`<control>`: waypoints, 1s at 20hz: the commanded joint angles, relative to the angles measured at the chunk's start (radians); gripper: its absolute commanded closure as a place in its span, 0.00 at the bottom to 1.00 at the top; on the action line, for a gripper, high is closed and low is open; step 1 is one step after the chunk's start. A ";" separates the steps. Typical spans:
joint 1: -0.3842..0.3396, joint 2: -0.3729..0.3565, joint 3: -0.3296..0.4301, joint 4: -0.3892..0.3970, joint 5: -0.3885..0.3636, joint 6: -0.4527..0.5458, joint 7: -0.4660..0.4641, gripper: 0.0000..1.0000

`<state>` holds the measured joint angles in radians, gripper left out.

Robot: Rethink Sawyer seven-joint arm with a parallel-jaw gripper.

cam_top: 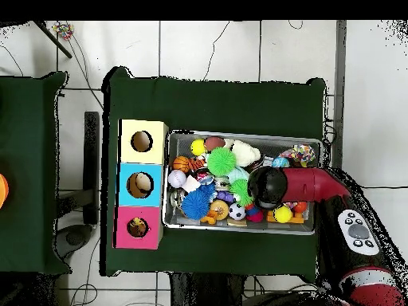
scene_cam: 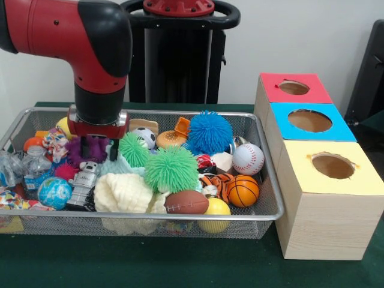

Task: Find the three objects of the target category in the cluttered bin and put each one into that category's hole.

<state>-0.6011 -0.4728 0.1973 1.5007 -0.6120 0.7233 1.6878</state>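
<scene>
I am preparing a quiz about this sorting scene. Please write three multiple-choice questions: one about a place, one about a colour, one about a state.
1. Where does the football lie?
A. at the bin's front rim
B. in the blue hole
C. on the yellow box

2. What colour is the top of the middle box?
A. red
B. blue
C. yellow

3. Where is the gripper?
A. above the boxes
B. low over the bin's toys
C. outside the table

Answers: 1 A, it lies against the wire bin; 2 B; 3 B, over the purple toy.
</scene>
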 commanded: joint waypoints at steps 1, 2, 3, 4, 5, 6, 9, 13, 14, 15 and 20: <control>0.016 0.031 -0.004 0.092 -0.052 0.097 -0.114 0.00; 0.020 0.036 -0.006 0.088 -0.054 0.094 -0.109 0.00; 0.024 0.041 -0.008 0.084 -0.055 0.091 -0.105 0.00; 0.026 0.049 -0.009 0.078 -0.057 0.090 -0.104 0.00; 0.028 0.050 -0.012 0.078 -0.059 0.087 -0.103 0.00; 0.030 0.051 -0.014 0.078 -0.061 0.084 -0.101 0.00; 0.031 0.053 -0.019 0.079 -0.064 0.079 -0.104 0.00; 0.033 0.055 -0.021 0.090 -0.064 0.072 -0.112 0.00; 0.036 0.054 -0.023 0.096 -0.064 0.070 -0.110 0.00; 0.039 0.052 -0.023 0.102 -0.062 0.068 -0.103 0.00; 0.061 0.047 -0.031 0.128 -0.055 0.051 -0.065 0.00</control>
<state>-0.5670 -0.4712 0.1640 1.5026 -0.6120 0.7232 1.6878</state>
